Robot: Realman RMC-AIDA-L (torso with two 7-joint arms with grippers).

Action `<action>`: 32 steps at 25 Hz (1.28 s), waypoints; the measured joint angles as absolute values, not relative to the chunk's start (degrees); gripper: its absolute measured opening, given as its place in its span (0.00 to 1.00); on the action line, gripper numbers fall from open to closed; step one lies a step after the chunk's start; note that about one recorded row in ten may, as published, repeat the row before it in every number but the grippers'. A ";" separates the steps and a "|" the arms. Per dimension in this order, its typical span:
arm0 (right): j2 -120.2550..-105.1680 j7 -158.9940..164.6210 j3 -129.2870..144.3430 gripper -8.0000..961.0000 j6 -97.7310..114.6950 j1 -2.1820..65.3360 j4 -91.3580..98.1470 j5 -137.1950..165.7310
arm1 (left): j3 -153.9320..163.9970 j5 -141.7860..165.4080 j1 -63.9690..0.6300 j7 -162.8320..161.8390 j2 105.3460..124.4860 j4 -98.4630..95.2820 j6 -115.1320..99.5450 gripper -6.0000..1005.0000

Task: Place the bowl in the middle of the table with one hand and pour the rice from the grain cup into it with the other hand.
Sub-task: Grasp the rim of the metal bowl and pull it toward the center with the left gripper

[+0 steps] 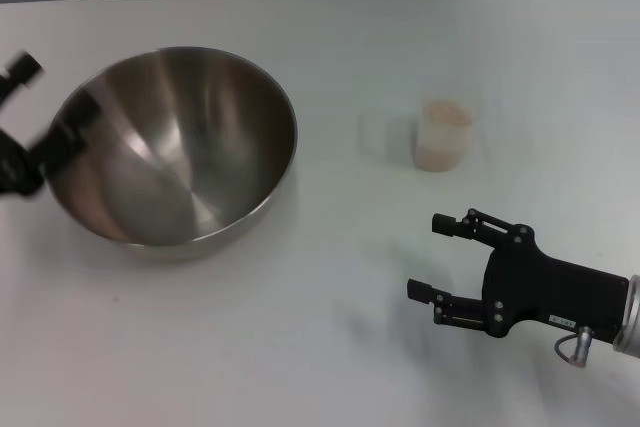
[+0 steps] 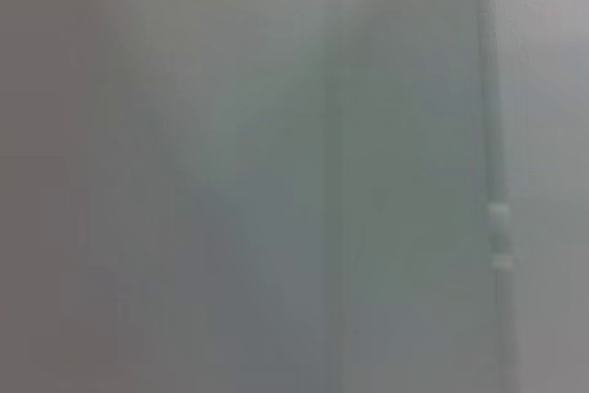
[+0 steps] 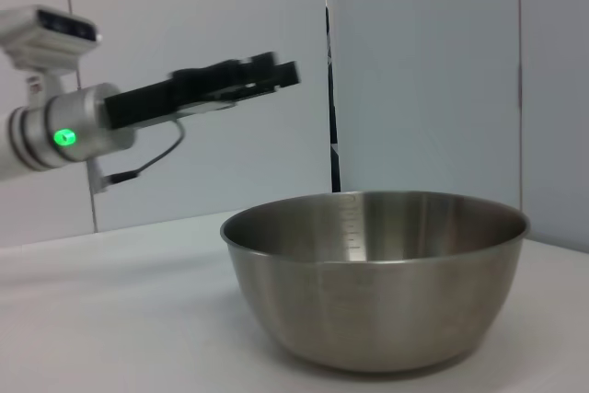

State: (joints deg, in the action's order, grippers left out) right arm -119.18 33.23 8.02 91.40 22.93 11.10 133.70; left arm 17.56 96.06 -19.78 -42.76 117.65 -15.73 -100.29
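Lab-like test bench: bare white table [image 1: 330, 347], plain panelled wall [image 3: 423, 71].

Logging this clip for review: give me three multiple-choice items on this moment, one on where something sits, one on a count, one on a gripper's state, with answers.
1. Where does the bowl stand on the table?
A. toward the robot's left
B. at the right edge
C. against the grain cup

2. How many containers stand on the table?
A. one
B. two
C. four

3. How are the right gripper fingers?
A. shut on the grain cup
B. shut on the bowl's rim
C. open, holding nothing

Answers:
1 A: in the head view the bowl is left of centre, near the left gripper.
2 B: only the bowl and the grain cup, which holds the rice.
3 C: its fingers are spread over bare table, apart from the cup.
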 joint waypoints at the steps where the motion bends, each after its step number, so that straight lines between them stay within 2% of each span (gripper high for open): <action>1: -119.18 32.68 7.83 0.85 91.41 22.85 10.97 133.69 | 13.68 96.07 -21.52 -43.74 117.80 -16.15 -96.93 0.79; 9: -119.18 32.40 7.66 0.85 91.32 23.28 10.90 133.48 | 9.11 96.07 -26.49 -46.58 117.96 -17.37 -85.12 0.78; 22: -119.27 32.35 7.55 0.85 90.84 24.05 10.90 133.32 | 10.43 96.53 -27.78 -48.68 118.04 -18.92 -81.56 0.78; 32: -119.27 32.34 7.56 0.85 90.77 24.28 10.90 133.24 | 34.87 99.37 -25.93 -77.91 117.81 -39.46 -67.90 0.77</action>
